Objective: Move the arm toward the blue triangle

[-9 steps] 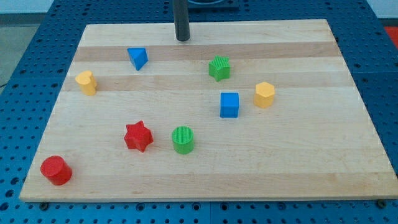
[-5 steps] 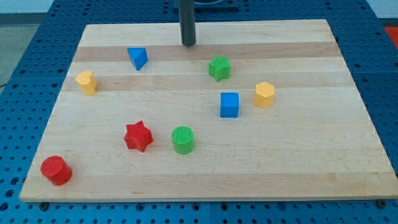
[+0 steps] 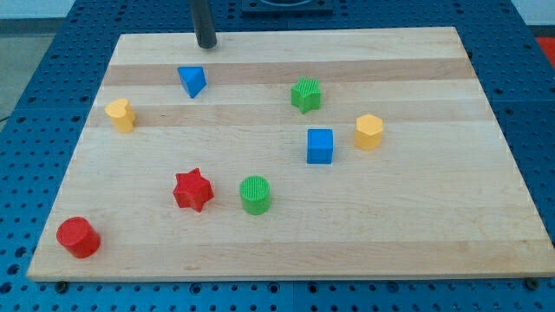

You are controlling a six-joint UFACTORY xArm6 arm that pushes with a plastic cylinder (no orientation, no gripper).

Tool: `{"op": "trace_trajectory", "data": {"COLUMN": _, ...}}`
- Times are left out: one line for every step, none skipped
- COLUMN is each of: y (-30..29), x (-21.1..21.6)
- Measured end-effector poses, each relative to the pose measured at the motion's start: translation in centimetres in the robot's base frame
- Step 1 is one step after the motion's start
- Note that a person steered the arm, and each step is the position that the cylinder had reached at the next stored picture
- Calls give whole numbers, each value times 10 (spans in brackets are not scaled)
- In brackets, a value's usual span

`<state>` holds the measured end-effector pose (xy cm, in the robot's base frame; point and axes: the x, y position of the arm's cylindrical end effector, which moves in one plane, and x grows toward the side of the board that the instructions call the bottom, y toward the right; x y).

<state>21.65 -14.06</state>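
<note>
Wooden board [image 3: 286, 251] on a blue perforated table [image 3: 538, 104], seen from one camera. The dark rod descends from the view's top edge; my tip [image 3: 206, 45] meets the board near its far edge, left of centre. The rod is a plain pusher with no jaws, so it neither opens nor closes, and it holds nothing; the tip touches no block.

The blue triangle [image 3: 192, 81] lies near the tip, at about 7 o'clock from it, with a strip of bare wood between the two. It sits in the upper-left part of the board.

Other blocks, placed relative to the blue triangle:
- Yellow block [image 3: 120, 114], rounded in outline, exact shape unclear: at 8 o'clock, near the board's left edge.
- Green star [image 3: 306, 94]: at 3 o'clock, well apart.
- Blue cube [image 3: 320, 146]: at 4 o'clock, below the green star.
- Yellow hexagonal block [image 3: 368, 132]: just beside the blue cube, at 2 o'clock from it, not touching.
- Red star [image 3: 192, 190]: at 6 o'clock, well apart.
- Green cylinder [image 3: 255, 194]: at 3 o'clock from the red star, near it but apart.
- Red cylinder [image 3: 78, 237]: at 7 o'clock, near the board's lower-left corner.

All blocks stand separate from one another.
</note>
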Motion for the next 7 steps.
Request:
{"op": "trace_trajectory", "data": {"y": -8, "x": 5}}
{"op": "trace_trajectory", "data": {"y": 3, "x": 7}}
{"op": "trace_trajectory", "data": {"y": 3, "x": 11}}
{"op": "trace_trajectory", "data": {"y": 0, "x": 10}}
{"op": "trace_trajectory", "data": {"y": 1, "x": 12}}
{"op": "trace_trajectory", "data": {"y": -3, "x": 10}}
{"op": "trace_trajectory", "data": {"y": -11, "x": 9}}
